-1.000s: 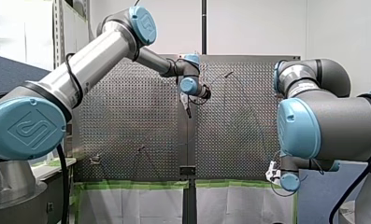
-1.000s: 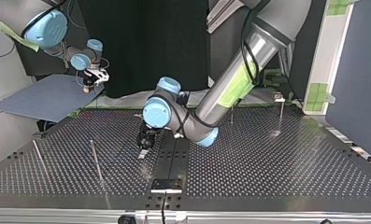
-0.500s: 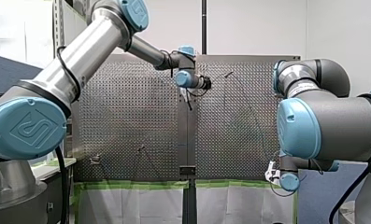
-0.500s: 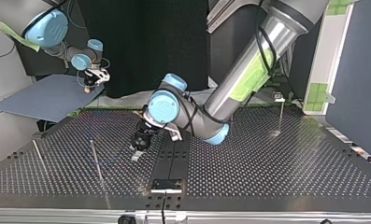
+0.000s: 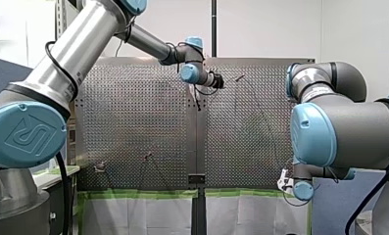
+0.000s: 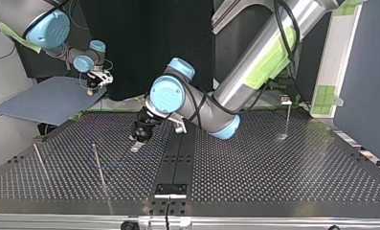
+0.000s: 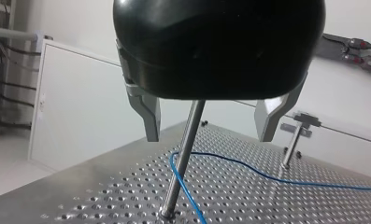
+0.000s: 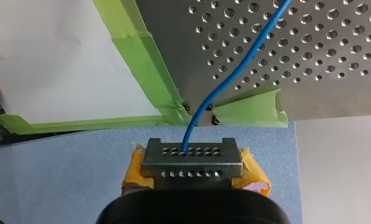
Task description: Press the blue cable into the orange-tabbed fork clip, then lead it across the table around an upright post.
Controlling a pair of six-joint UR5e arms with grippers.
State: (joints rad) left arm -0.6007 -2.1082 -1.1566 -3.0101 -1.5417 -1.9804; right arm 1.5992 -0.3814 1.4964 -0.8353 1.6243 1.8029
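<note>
The left gripper (image 7: 209, 135) gaped wide and empty, its metal fingers either side of an upright post (image 7: 181, 163). The blue cable (image 7: 267, 176) bent round that post on the perforated table (image 7: 248, 200). The right gripper (image 8: 192, 161) clamped the cable.

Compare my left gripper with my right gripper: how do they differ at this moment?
My left gripper stands open with bare metal fingers and holds nothing; my right gripper is shut on the blue cable and shows yellow pads. My left gripper hangs over the perforated table, an upright post ahead of it; my right gripper is off the table, over a blue sheet. Both have two fingers.
</note>
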